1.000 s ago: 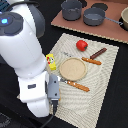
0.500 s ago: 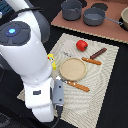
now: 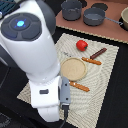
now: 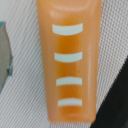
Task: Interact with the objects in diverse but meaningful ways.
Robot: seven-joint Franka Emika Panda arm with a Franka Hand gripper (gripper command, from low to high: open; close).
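Note:
The orange-yellow bread loaf (image 4: 70, 60) with several pale score marks fills the wrist view, lying on the woven mat (image 4: 20, 25) close under the camera. In the exterior view my arm's white body (image 3: 35, 55) covers the loaf and the mat's left part. Its hand (image 3: 52, 97) hangs low over the mat's near corner, and the fingers are hidden. The red tomato (image 3: 81, 45) and the dark brown sausage (image 3: 98, 53) lie on the far side of the mat, well away from the hand. The yellow block is hidden.
A round tan plate (image 3: 73, 68) sits mid-mat, with orange-handled cutlery (image 3: 91, 61) beyond it and another piece (image 3: 79, 86) nearer. Two grey pots (image 3: 71, 9) (image 3: 94, 16) stand on the brown board at the back. A grey edge (image 4: 4, 55) shows beside the loaf.
The arm has swung toward the exterior view's right and nearer the camera, now covering the yellow object that showed beside it a second ago. Tomato, sausage and plate have not moved.

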